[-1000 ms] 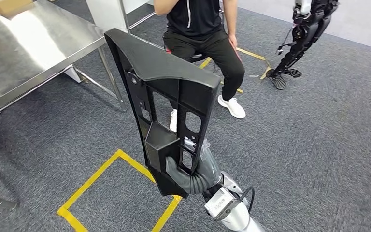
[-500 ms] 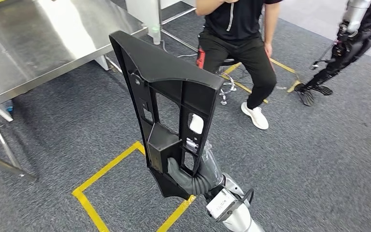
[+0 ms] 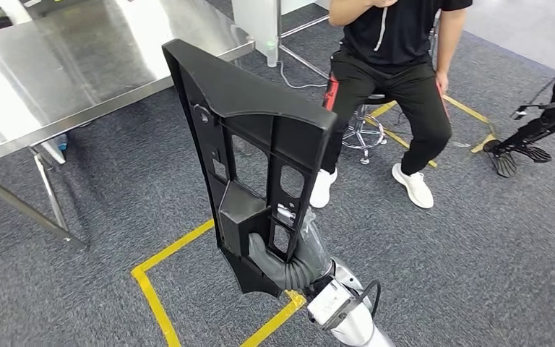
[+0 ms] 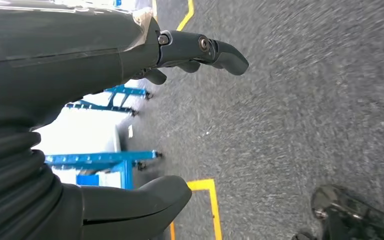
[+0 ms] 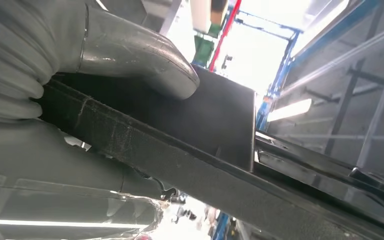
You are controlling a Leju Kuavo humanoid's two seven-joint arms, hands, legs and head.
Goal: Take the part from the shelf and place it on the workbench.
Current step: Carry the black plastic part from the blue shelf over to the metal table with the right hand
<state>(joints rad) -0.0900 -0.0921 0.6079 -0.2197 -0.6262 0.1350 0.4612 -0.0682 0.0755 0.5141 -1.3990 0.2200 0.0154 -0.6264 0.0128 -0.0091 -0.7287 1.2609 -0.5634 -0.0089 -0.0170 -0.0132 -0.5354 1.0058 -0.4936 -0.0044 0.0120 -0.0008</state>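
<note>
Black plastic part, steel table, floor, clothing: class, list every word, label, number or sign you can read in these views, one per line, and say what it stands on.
None can be read.
Black part, held by the right hand: moulded ribs and openings, no legible lettering.
Steel workbench: bare.
Carpet: yellow tape lines, no characters.
Seated person's dark clothes: no readable print.
Left hand: no markings.
</note>
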